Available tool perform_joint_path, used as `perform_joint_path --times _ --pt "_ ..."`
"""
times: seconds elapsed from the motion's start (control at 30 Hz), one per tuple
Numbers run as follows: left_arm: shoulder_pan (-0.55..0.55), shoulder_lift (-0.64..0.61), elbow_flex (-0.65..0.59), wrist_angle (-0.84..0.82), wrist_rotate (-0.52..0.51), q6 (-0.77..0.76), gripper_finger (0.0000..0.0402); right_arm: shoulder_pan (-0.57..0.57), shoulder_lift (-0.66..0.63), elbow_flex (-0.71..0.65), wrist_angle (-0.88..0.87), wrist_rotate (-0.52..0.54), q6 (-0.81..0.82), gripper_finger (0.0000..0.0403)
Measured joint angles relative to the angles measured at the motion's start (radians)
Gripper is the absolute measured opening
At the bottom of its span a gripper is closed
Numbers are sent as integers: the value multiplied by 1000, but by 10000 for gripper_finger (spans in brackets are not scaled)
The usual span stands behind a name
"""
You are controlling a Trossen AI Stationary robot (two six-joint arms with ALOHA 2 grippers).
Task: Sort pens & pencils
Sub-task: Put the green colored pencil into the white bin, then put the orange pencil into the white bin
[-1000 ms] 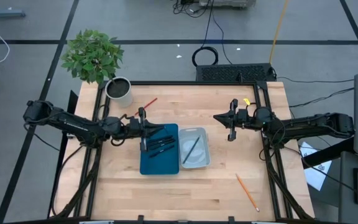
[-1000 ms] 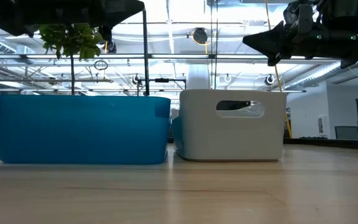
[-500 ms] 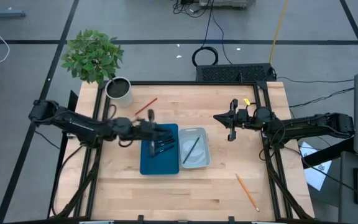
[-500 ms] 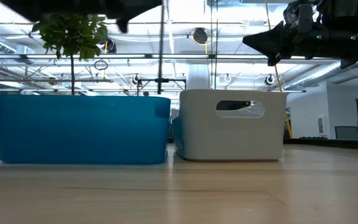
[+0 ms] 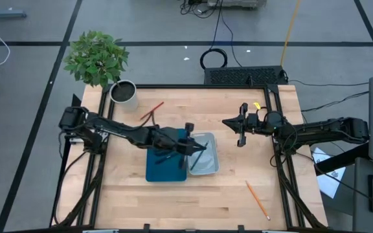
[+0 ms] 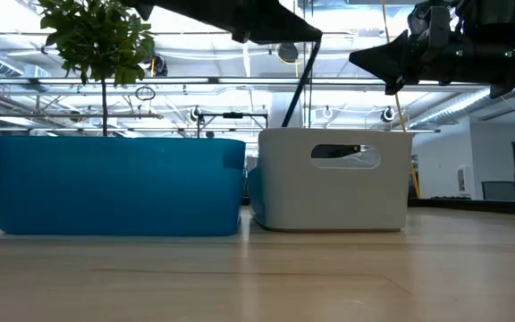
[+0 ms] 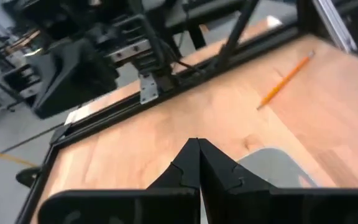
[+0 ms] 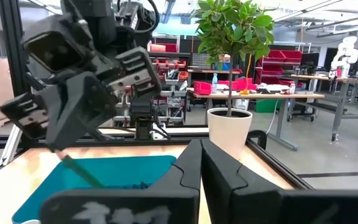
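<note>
two trays (image 5: 166, 169), three visible pencils (image 5: 258, 199), one potted plant (image 5: 96, 58)

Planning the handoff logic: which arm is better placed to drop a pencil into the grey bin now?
Left. Its tool holds a dark pencil over the grey bin; the right tool waits apart.

blue tray (image 5: 157, 169) | pale grey tray (image 5: 207, 167) | orange pencil (image 5: 258, 199) | red pencil (image 5: 152, 110) | black pens (image 5: 168, 153)

A potted plant (image 5: 96, 58) stands in a whitish pot.
</note>
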Motion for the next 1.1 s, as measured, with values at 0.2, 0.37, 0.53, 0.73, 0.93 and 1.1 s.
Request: perform_joint_path --times 0.2,0.37,0.53,0.73,0.93,1.1 --pt "3 49 43 -158 21 84 0 0 0 0 -3 0 0 0" --pt "3 74 44 -160 34 94 0 0 0 0 -1 0 0 0" --pt "3 75 44 -148 40 99 18 0 0 0 0 0 0 0" --pt "6 76 44 -135 24 82 64 0 0 0 -2 0 0 0" --pt "21 54 44 -172 7 32 132 0 0 0 -2 0 0 0" --pt "16 -70 43 -319 -75 -44 161 0 0 0 -7 0 0 0"
